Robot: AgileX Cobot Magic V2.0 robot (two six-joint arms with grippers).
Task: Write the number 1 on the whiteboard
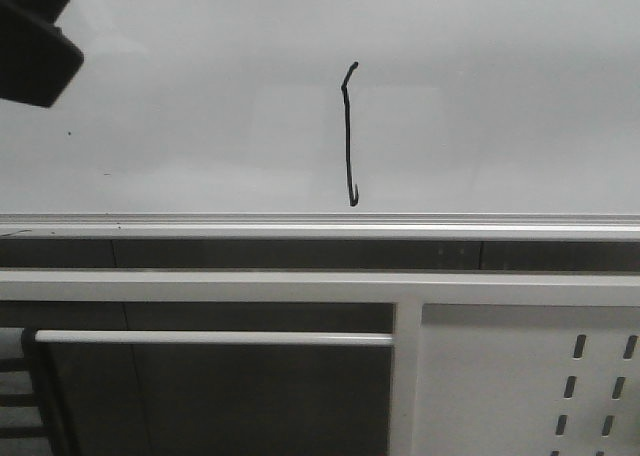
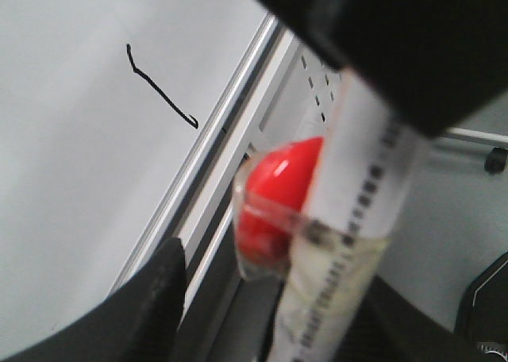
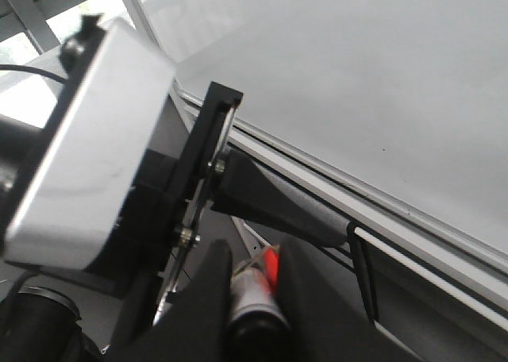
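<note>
The number 1 [image 1: 349, 136] is a thin black stroke on the whiteboard [image 1: 200, 126], ending just above the silver bottom rail [image 1: 300, 222]. It also shows in the left wrist view [image 2: 163, 88]. Both grippers are away from the stroke, in front of the frame below the board. The white marker pen [image 2: 361, 179], with a red piece [image 2: 278, 191] taped to it, passes between my left gripper's [image 2: 274, 286] fingers. It lies against one finger, and the other finger [image 2: 163, 290] stands clear of it. My right gripper [image 3: 258, 255] is shut on the marker's dark end [image 3: 254, 306].
A white frame [image 1: 300, 286] with a perforated panel [image 1: 520, 386] and a white bar [image 1: 210, 338] runs below the board. A dark arm part [image 1: 30, 41] covers the board's upper left corner. The left wrist's silver box [image 3: 87, 140] is close to my right gripper.
</note>
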